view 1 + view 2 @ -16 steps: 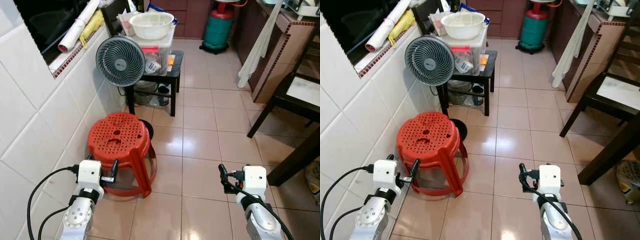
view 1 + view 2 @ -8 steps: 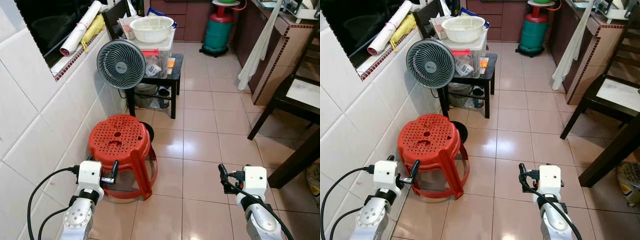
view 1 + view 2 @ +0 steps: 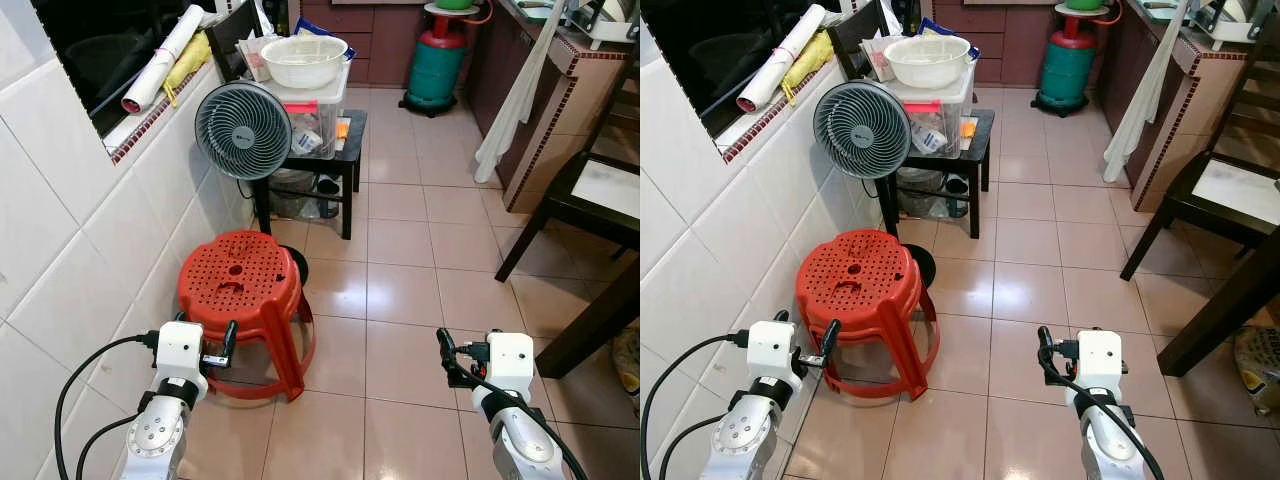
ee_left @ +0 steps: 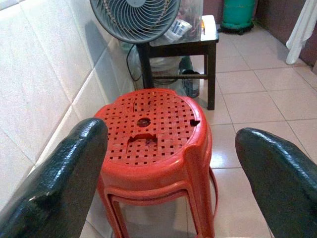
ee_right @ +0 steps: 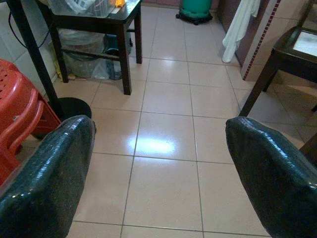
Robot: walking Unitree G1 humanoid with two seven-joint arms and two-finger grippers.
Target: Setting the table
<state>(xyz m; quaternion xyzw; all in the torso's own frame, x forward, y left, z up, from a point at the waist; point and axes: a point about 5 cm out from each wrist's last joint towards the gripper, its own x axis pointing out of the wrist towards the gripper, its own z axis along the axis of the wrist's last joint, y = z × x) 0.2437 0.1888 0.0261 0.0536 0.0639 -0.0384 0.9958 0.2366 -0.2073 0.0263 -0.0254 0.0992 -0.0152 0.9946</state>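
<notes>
Both claws, left claw (image 4: 168, 173) and right claw (image 5: 158, 173), gape wide; a white bowl (image 3: 304, 58) tops a clear bin (image 3: 318, 118).

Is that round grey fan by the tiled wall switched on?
Cannot tell. The round grey fan stands upright, but its blades are hidden behind the grille.

A glossy beige tiled floor (image 3: 400, 290) is bounded by a white tiled wall (image 3: 70, 260); stacked red perforated plastic stools (image 3: 245, 295) are placed beside it.
</notes>
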